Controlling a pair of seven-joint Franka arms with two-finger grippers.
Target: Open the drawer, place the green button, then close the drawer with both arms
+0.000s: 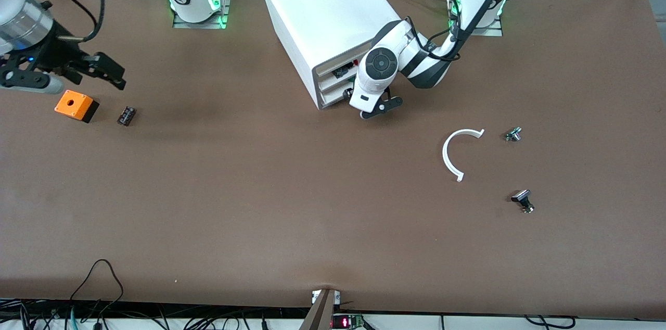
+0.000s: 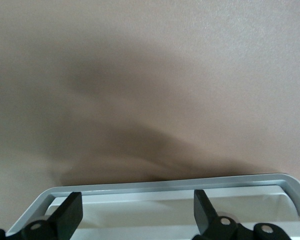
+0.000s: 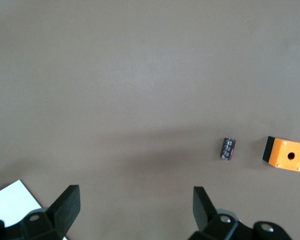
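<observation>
The left hand (image 1: 382, 107) is down at the front of the white cabinet (image 1: 325, 12), just above centre of the front view, right at the lowest drawer (image 1: 333, 98). In the left wrist view its two black fingers (image 2: 70, 210) stand wide apart, nothing between them, poised over the grey rim of the drawer (image 2: 165, 186), with brown tabletop (image 2: 150, 75) filling the rest of that view. How far out the drawer stands is hard to tell from the front view, since the arm covers much of it.

The button (image 1: 513, 134), green cap just visible, lies on the tabletop (image 1: 312, 205) at middle right of the front view, toward the left arm's end. Just beside it curves a white arc-shaped piece (image 1: 453, 155), and lower in the frame sits a black-capped button (image 1: 523, 201), nearer the camera.

At the upper left edge of the front view, the right hand (image 1: 106, 71) is moving through the air, fingers (image 3: 67, 202) spread open and empty. Below it on the tabletop sit an orange box with a hole (image 1: 76, 105) and a small dark block (image 1: 126, 115); both show in the right wrist view, box (image 3: 286, 153) and block (image 3: 228, 149) side by side but apart.
</observation>
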